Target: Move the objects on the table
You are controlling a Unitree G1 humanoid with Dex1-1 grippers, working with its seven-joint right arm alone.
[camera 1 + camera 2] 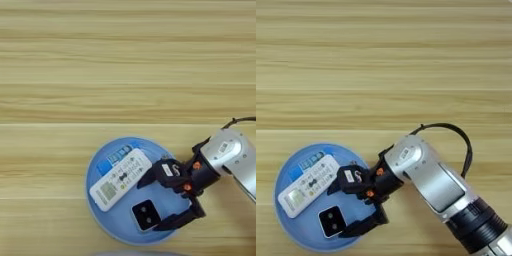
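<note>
Looking down, you see the blue plate (102, 210) near the lower edge of the tabletop (125, 60), its bottom rim close to the picture's bottom border. The whole upper span of the tabletop and the strip left of the plate lie bare. Three items rest on the plate: the white remote control (120, 179) lies diagonally across the centre; the blue glue-stick tube (116, 157) lies just beside it on its upper-left side, touching or nearly so; the black-topped cube (145, 215) sits below the remote's right end. Your right pincer (146, 205) reaches in from the right with its two black fingers spread apart, gripping nothing. The upper fingertip is near the remote's right end; the lower finger (175, 221) lies against or just beside the cube.
</note>
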